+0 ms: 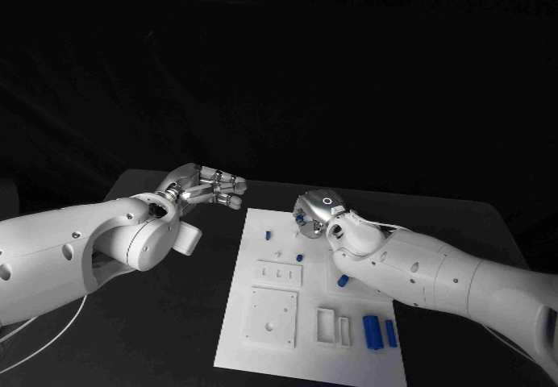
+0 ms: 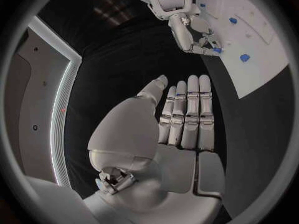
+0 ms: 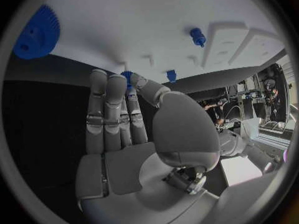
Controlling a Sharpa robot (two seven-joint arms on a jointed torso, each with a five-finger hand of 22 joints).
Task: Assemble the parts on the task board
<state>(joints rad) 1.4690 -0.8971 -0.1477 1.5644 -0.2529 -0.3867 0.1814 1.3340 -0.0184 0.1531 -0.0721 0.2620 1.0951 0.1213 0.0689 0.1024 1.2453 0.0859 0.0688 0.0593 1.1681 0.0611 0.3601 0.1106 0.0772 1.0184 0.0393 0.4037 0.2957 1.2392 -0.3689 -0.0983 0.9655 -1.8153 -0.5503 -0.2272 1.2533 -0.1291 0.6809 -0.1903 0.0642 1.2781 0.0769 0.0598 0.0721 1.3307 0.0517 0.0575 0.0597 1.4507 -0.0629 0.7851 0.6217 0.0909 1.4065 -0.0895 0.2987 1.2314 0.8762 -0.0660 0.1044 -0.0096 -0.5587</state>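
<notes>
Blue part (image 3: 127, 76) is pinched by the right hand (image 1: 314, 216) over the board (image 1: 262, 334); the left hand (image 1: 207, 188) hovers wide, holding nothing.

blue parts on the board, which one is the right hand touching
The small blue part at the board's far edge, pinched at the right hand's fingertips. The blue gear and the other blue pegs lie apart from it on the task board, untouched.
</notes>
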